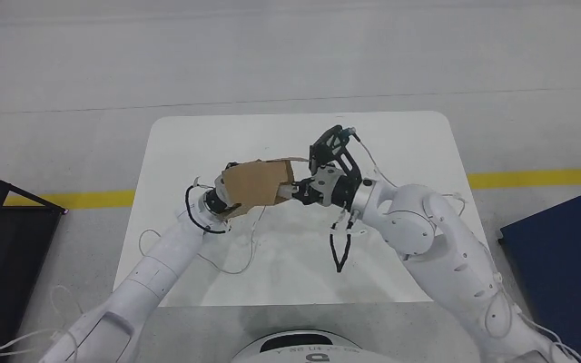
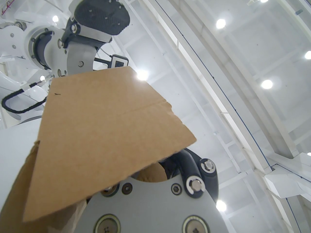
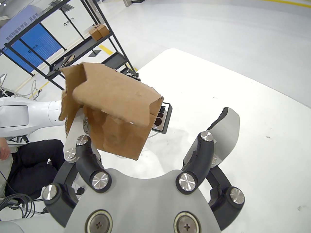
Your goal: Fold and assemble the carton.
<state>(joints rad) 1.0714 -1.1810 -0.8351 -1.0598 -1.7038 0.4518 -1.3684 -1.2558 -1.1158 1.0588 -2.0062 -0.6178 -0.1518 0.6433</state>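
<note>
1. Above the middle of the white surface (image 1: 408, 145), a little toward its left edge, the top view shows the brown carton (image 1: 259, 184) held up between the two arms. The left gripper (image 1: 221, 201) is at the carton's left end with its jaws clamped on the cardboard. The right gripper (image 1: 318, 165) is at the carton's right end with its jaws spread wide. One jaw is just beside the carton, and the other points toward the far edge.
2. In the left wrist view, a flat creased panel of the carton (image 2: 104, 127) lies across the left gripper's base. A second flap hangs at an angle beside it, and cardboard sits between the jaws. Beyond the panel's far edge stands the right gripper's black pad (image 2: 102, 15).
3. In the right wrist view, the carton (image 3: 116, 112) is partly opened into a sleeve with loose flaps at its far end. It hangs over the surface (image 3: 218, 86) without touching it. The carton covers one right jaw, and I cannot tell whether they touch. The other jaw's pad (image 3: 223, 127) stands well apart from the cardboard.
</note>
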